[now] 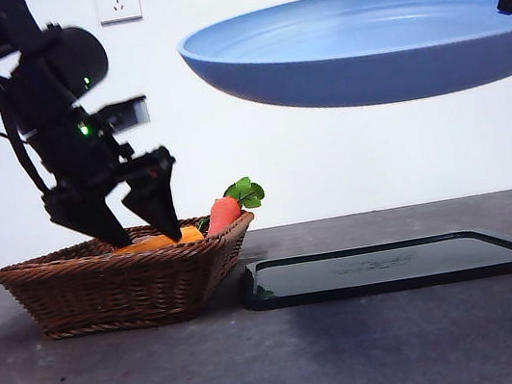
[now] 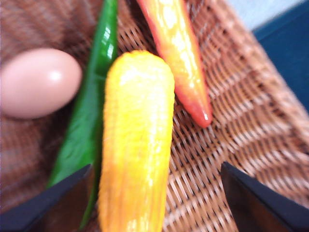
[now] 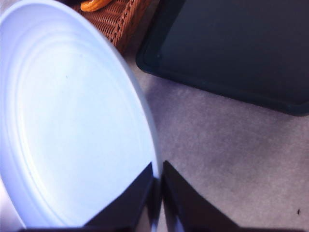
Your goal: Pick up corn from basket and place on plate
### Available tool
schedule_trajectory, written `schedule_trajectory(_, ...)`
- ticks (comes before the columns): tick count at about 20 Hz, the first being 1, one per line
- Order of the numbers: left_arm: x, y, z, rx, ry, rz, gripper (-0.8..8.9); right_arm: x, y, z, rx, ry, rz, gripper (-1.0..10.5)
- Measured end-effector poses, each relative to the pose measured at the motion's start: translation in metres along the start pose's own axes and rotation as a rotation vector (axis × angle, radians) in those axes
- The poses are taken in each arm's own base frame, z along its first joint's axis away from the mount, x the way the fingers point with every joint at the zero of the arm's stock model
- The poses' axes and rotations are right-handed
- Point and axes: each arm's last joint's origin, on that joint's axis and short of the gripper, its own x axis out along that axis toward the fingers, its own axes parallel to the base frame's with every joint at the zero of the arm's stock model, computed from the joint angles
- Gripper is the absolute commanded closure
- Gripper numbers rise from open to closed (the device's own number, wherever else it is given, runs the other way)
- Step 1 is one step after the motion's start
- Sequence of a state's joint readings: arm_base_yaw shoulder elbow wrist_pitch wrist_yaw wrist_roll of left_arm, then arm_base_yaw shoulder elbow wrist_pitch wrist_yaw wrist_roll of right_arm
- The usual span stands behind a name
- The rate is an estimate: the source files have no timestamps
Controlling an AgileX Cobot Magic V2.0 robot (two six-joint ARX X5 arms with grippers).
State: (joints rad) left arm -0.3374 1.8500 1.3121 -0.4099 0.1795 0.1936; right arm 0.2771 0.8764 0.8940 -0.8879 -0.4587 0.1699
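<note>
Grey table: no legible text; left end effector w/ jaws apart over corn.

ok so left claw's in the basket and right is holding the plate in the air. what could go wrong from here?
1. The left claw is open over the corn, but the green pepper lies against it and may get pinched too.
2. The carrot also sits close and could be nudged.
3. The right claw pinches only the rim of the raised plate; the corn's weight might tip it or make it slip.
</note>
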Motion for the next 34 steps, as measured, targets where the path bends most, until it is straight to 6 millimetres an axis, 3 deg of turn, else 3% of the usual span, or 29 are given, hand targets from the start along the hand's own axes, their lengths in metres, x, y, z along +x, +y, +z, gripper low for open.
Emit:
schedule_trajectory(6, 0.017, 0.000, -0.004, 0.019, 0.023, -0.008, 4.00, 0.000, 0.000, -0.001, 0.017, 0.008, -0.005, 9.4)
schedule_trajectory(12, 0.023, 0.001, -0.007, 0.021, 0.044, 0.015, 5.70, 0.000, -0.001, -0.001, 0.018, 0.005, -0.028, 9.4)
schedule_trajectory(17, 0.023, 0.000, -0.007, 0.003, 0.051, 0.014, 5.72, 0.000, -0.001, -0.001, 0.019, 0.003, -0.029, 9.4)
schedule_trajectory(23, 0.021, 0.001, -0.007, -0.028, 0.047, 0.016, 6.50, 0.000, -0.002, 0.000, 0.021, -0.008, -0.054, 9.4)
schedule_trajectory(25, 0.010, 0.001, -0.003, -0.038, 0.023, 0.023, 6.50, 0.000, -0.002, 0.001, 0.018, -0.018, -0.053, 9.4)
schedule_trajectory(28, -0.025, -0.002, 0.010, -0.043, -0.062, 0.035, 6.50, 0.006, -0.004, 0.007, 0.016, -0.030, -0.068, 9.4)
schedule_trajectory(34, -0.118, -0.029, 0.026, -0.006, -0.279, -0.080, 6.50, 0.056, -0.024, 0.030, 0.085, 0.062, -0.023, 9.4)
